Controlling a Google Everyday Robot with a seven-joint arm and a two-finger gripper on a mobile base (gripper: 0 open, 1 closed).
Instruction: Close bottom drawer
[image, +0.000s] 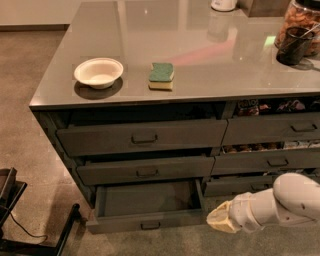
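The bottom drawer (145, 222) is the lowest of the wide left stack. It is pulled out, its dark inside (147, 197) is empty, and a small pull sits in the middle of its flat front. My gripper (219, 222), a pale yellowish tip on a white arm (292, 202), comes in from the lower right. It hangs just right of the drawer's front right corner, close to it but apart. The two taller wide drawers above stand slightly ajar.
A white bowl (98, 72) and a green and yellow sponge (161, 76) lie on the grey counter (210, 65). A dark cup (292, 46) stands at the back right. More drawers (272, 161) fill the right stack. A black stand (30, 235) stands on the floor at the lower left.
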